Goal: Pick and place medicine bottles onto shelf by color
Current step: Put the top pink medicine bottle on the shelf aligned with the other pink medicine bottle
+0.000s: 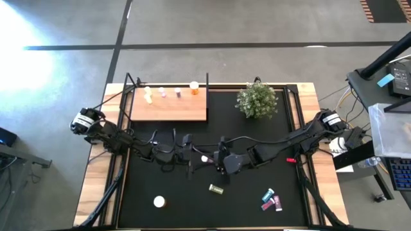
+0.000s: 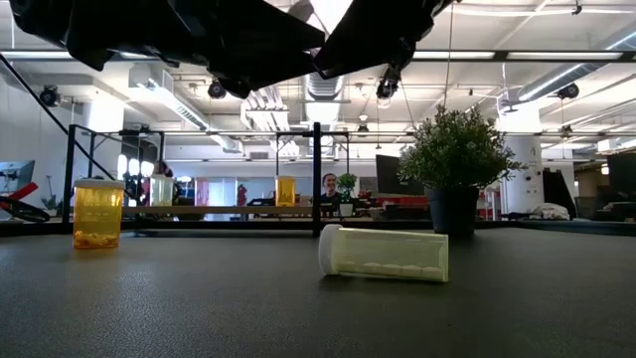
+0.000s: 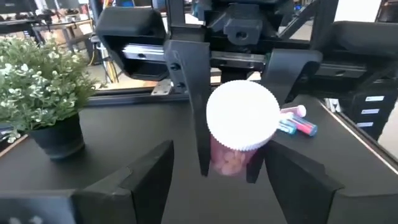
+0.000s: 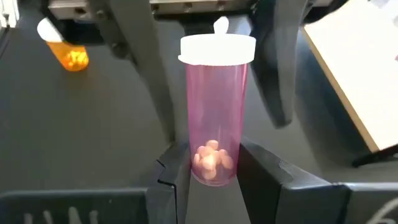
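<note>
bottles (image 4: pixel 214 118) 10 (four on shelf (image 1: pixel 170 108)) | plant (image 1: pixel 257 101) 1 | shelf 1

A bright, open workshop hall around a wooden table

We see a polished grey concrete floor (image 1: pixel 212 25) crossed by dark tape lines (image 1: pixel 192 45), with glare pooling at one side. The wooden table (image 1: pixel 307 96) carries a large black mat (image 1: pixel 192 212), and a small green plant (image 1: pixel 257 100) in a dark pot stands on it. Beside the table we make out a grey desk (image 1: pixel 379 90) with equipment and cables. At table height, we look into a long room with white ceiling beams (image 2: pixel 556 60), strip lights (image 2: pixel 517 12), hanging ducts and distant cluttered benches (image 2: pixel 556 214).
</note>
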Available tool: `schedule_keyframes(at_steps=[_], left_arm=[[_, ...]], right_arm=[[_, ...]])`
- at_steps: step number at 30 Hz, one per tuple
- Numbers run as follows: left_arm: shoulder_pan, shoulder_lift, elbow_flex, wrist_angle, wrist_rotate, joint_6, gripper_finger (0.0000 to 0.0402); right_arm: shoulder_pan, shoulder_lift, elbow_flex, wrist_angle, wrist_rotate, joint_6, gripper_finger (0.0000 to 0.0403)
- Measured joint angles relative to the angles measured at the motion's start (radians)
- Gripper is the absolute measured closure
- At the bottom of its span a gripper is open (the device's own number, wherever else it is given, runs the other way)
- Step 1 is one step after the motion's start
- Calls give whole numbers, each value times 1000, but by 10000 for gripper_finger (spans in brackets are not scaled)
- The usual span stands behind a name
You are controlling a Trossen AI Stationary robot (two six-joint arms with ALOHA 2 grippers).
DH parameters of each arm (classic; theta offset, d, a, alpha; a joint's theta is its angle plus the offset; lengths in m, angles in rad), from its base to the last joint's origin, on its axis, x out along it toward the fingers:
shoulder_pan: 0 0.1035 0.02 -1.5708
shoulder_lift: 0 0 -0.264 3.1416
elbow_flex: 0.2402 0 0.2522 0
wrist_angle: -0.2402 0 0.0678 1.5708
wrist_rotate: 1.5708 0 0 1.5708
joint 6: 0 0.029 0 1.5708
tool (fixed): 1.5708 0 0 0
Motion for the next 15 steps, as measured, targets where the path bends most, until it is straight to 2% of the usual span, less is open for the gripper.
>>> schedule_keyframes(at_steps=[9,15], left_arm=[[2,0,-1,4,0,4,171],[2,-1,-1,4,35,4,171]], right_arm=[[2,0,-1,-107,-13,67,304],[2,0,-1,-127,-12,76,299]])
